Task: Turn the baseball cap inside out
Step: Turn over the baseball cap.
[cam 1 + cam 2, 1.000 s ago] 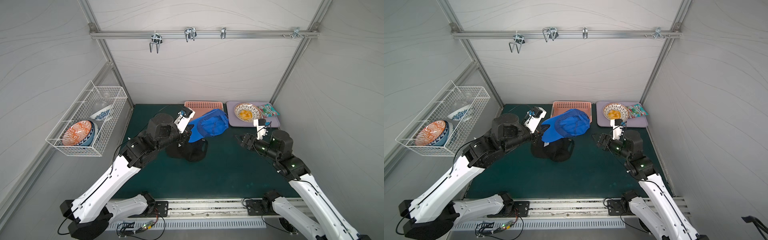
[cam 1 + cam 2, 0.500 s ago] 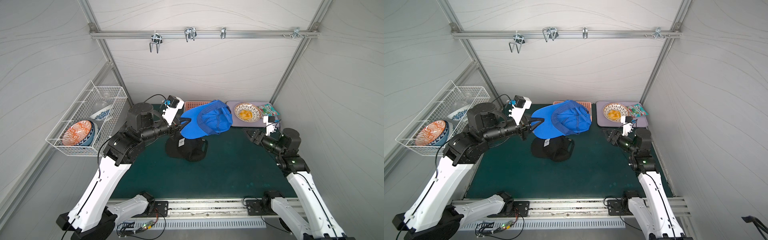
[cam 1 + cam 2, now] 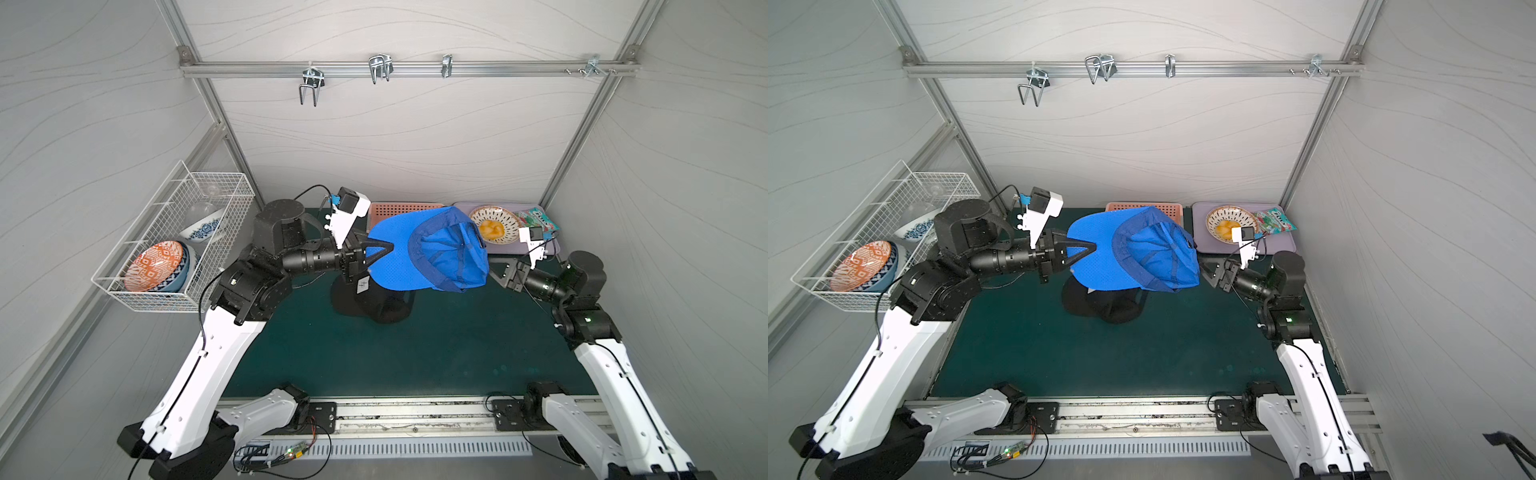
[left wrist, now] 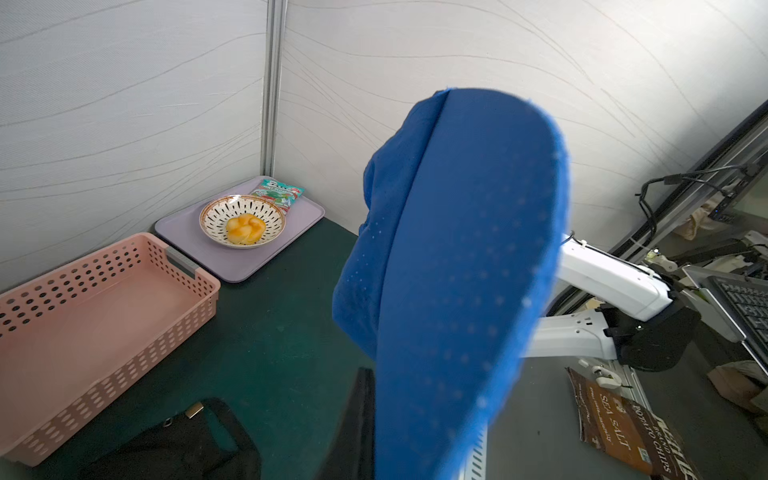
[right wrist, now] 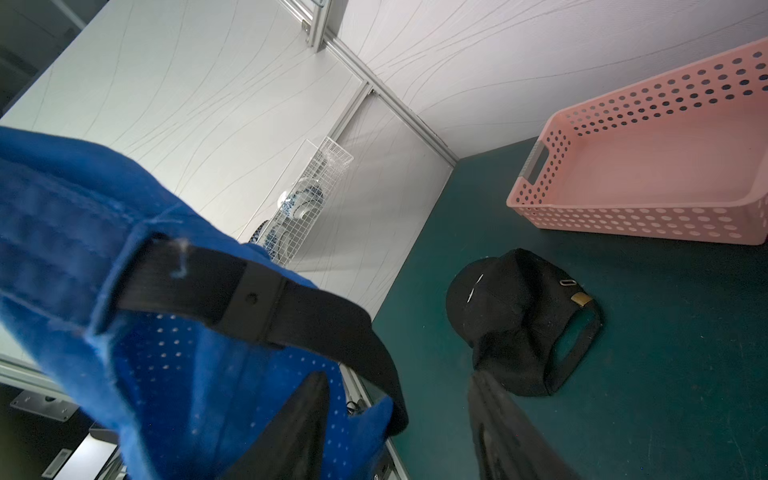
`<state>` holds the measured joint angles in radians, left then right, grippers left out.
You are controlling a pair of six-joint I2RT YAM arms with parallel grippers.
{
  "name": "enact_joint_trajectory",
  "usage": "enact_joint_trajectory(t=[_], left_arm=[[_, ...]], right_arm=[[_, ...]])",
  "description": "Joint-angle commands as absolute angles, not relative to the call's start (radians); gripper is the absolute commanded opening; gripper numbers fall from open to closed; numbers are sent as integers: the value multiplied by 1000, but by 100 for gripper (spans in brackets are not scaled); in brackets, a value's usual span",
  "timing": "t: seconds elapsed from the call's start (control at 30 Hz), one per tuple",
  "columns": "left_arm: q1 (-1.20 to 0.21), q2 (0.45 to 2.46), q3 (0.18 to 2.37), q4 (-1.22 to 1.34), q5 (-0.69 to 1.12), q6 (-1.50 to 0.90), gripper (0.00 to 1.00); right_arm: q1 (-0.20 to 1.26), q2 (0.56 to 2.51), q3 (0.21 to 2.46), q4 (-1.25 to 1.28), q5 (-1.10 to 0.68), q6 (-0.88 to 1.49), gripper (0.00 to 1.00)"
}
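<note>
With left gripper (image 3: 383, 251) clamps cap (image 3: 415, 270) by brim, holds it aloft over black cap (image 3: 374, 307). With right gripper (image 3: 498, 272), jaws spread, hovers by strap (image 5: 257, 299).

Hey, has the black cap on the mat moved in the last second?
No; the black cap still lies on the mat in front of the pink basket.

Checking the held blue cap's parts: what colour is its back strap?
The strap is black, seen best in the right wrist view.
</note>
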<state>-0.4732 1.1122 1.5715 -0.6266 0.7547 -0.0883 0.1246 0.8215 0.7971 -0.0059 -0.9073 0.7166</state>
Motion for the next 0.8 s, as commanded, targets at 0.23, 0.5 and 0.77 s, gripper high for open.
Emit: enact_joint_trajectory(t=[0.23, 0.5, 0.77], left_arm=[[-466, 1130, 1606, -505, 860, -158, 0], [-454, 1067, 1529, -581, 549, -44, 0], [-457, 999, 1374, -509, -1, -51, 0]], right_arm=[[282, 915, 912, 52, -1013, 704, 56], [302, 879, 944, -157, -622, 603, 0], [356, 905, 995, -499, -189, 579, 0]])
